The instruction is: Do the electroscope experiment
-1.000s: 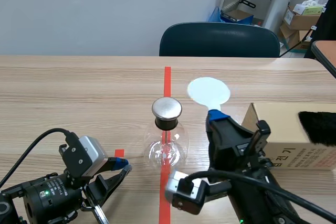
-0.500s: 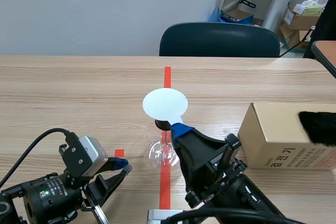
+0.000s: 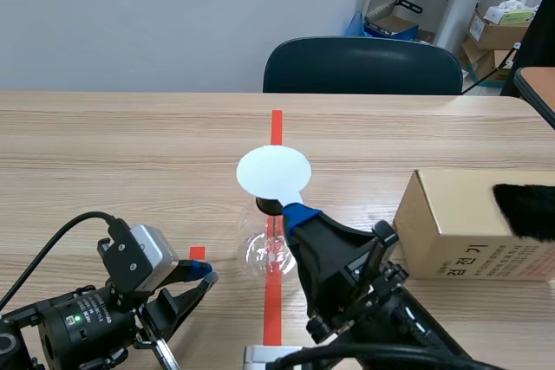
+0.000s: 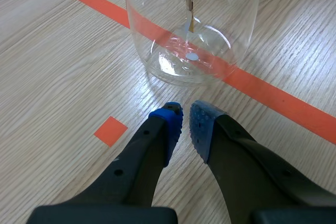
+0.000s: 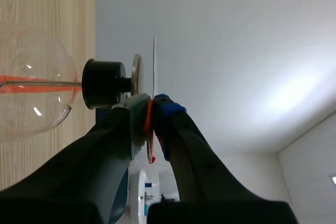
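Note:
The electroscope, a clear glass flask [image 3: 270, 253] with a black stopper [image 5: 105, 84] and a metal top plate [image 5: 136, 74], stands on the red tape line at mid-table. My right gripper [image 3: 293, 210] is shut on the handle of a white round disc [image 3: 274, 172]. The disc covers the top plate in the scene view. In the right wrist view the disc [image 5: 154, 66] shows edge-on with a thin gap to the plate, its handle pinched in my right gripper [image 5: 152, 100]. My left gripper [image 4: 184, 121] rests shut and empty on the table just short of the flask [image 4: 191, 24].
A cardboard box [image 3: 460, 227] with a piece of black fur [image 3: 525, 210] on it sits to the right of the flask. A dark chair [image 3: 362, 65] stands behind the table's far edge. A small red tape square [image 4: 111, 130] lies beside my left fingers.
My right arm has swung left, carrying the white disc from right of the flask to over its metal plate, and has held still for the last half second. The left arm has not moved.

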